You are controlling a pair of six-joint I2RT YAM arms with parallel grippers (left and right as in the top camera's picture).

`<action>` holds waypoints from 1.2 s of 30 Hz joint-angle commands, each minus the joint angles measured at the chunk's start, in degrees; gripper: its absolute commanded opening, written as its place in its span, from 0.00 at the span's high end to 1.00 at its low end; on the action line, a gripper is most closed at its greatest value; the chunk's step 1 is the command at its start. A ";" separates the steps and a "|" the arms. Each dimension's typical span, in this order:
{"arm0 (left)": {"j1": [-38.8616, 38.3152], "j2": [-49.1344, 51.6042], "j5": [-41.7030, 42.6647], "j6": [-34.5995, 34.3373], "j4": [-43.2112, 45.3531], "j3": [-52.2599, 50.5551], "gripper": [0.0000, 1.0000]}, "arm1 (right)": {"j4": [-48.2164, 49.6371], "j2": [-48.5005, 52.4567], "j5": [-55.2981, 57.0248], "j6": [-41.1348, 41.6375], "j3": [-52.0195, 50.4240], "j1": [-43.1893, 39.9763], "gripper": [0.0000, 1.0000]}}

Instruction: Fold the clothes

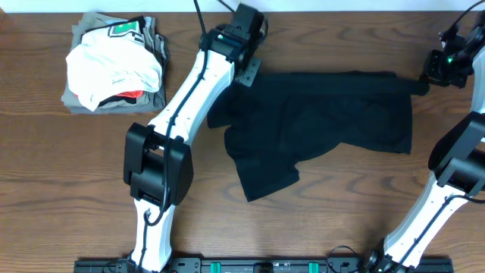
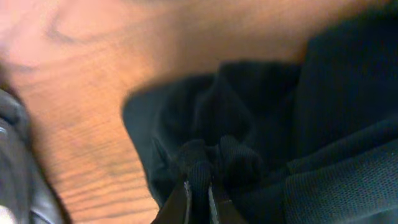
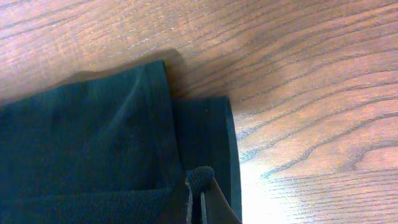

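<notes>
Both end effectors clenched on the black shirt [image 1: 326, 114].
The left end effector [image 1: 246, 73] pinches a bunched fold of fabric, and the right end effector [image 1: 418, 86] grips a hemmed corner. The shirt's edge is stretched between them above the bench [image 1: 76, 174], the cloth rumpled below the left one.
</notes>
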 commanded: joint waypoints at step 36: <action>2.95 -1.14 -0.92 0.37 -0.31 -4.22 0.02 | -5.53 -1.55 0.90 -0.48 -0.87 -1.53 0.91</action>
